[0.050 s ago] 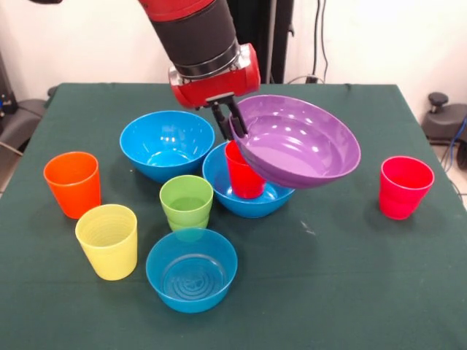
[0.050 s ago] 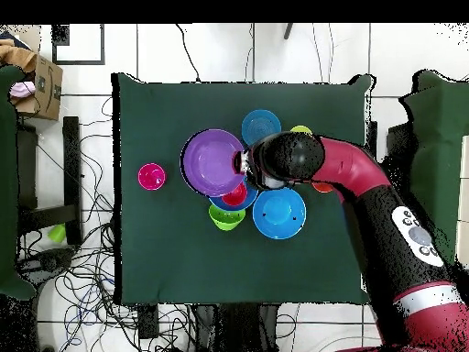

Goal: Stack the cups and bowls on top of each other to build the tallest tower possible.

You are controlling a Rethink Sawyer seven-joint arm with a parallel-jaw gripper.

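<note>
We see the table (image 1: 350,292) under a green cloth, with the arm (image 1: 193,33) coming down over its middle. The hand (image 1: 230,120) is clamped on the rim of the purple bowl (image 1: 303,142), which hangs tilted in the air. It partly covers a blue bowl (image 1: 248,198) near the table's centre that has the red cup (image 1: 243,175) standing in it. Whether the purple bowl touches that cup we cannot quite tell. A second large blue bowl (image 1: 166,144) sits just beside this one. The small blue bowl (image 1: 191,270) stands upright near the front edge. The green cup (image 1: 186,202) is between the three blue bowls. The orange cup (image 1: 72,184) and yellow cup (image 1: 108,240) stand near one side edge, the pinkish-red cup (image 1: 405,187) near the opposite one.
</note>
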